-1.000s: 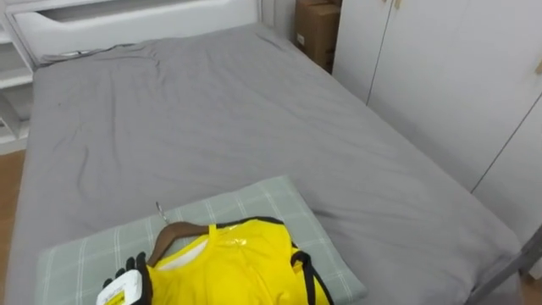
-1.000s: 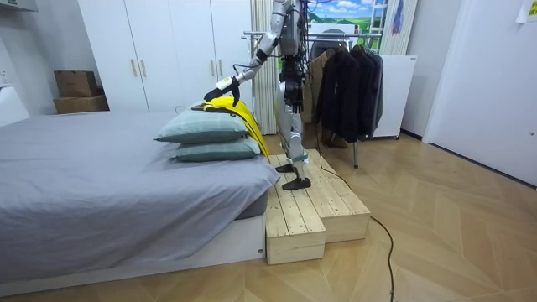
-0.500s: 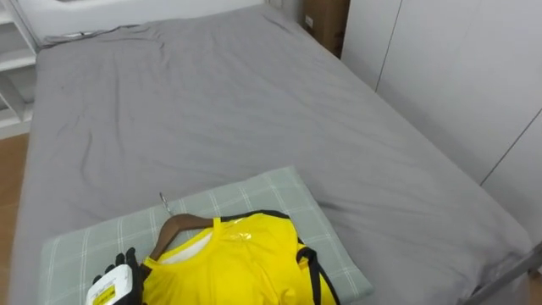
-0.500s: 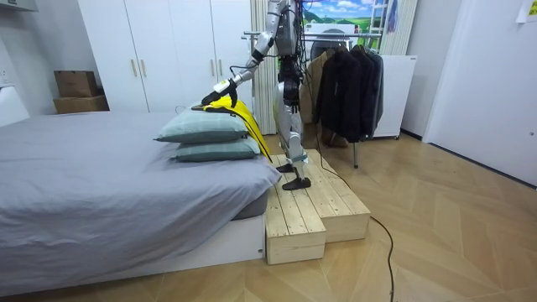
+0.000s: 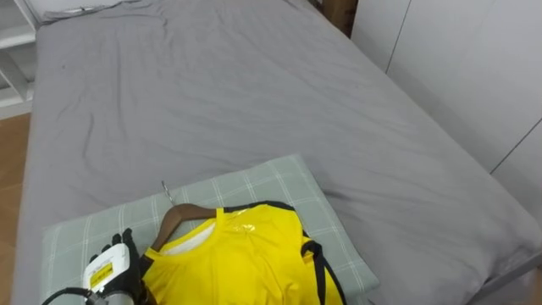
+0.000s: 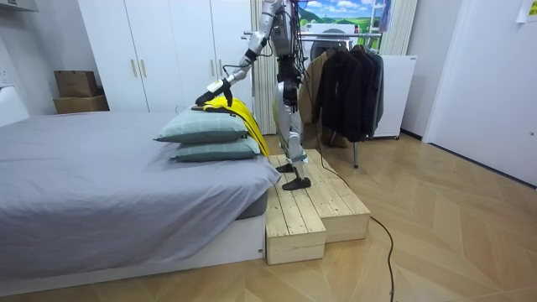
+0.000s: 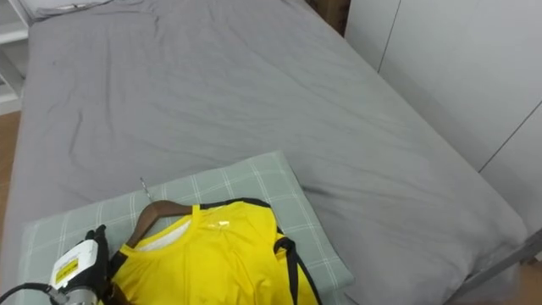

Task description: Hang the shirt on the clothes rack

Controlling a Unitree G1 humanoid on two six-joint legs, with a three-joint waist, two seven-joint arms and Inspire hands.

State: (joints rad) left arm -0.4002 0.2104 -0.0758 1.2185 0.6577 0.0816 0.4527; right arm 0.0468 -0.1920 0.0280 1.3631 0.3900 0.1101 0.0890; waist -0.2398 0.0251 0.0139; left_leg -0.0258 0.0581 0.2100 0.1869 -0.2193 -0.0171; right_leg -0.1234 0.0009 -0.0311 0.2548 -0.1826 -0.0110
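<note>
A yellow shirt (image 5: 237,267) with dark trim sits on a brown wooden hanger (image 5: 182,218), whose metal hook (image 5: 165,191) points toward the bed's far end. Both lie on the top green checked pillow (image 5: 271,182). My left hand (image 5: 114,267) is at the lower left, fingers extended beside the hanger's left end at the shirt's shoulder. In the room view I stand on a wooden platform (image 6: 310,210) at the bed's end, left arm stretched over the pillows, and the shirt (image 6: 239,117) drapes down their side. My right hand (image 6: 288,91) hangs beside my body.
The grey bed (image 5: 212,93) stretches away beyond the pillows, with white wardrobe doors (image 5: 474,76) along its right. In the room view a clothes rack with dark coats (image 6: 344,84) stands behind me, and a cardboard box (image 6: 77,84) sits by the far wardrobes.
My left arm has lowered a little and reached further over the pillows, the hand open beside the hanger. The head camera has tipped down, so the bed and pillow sit higher in the view.
</note>
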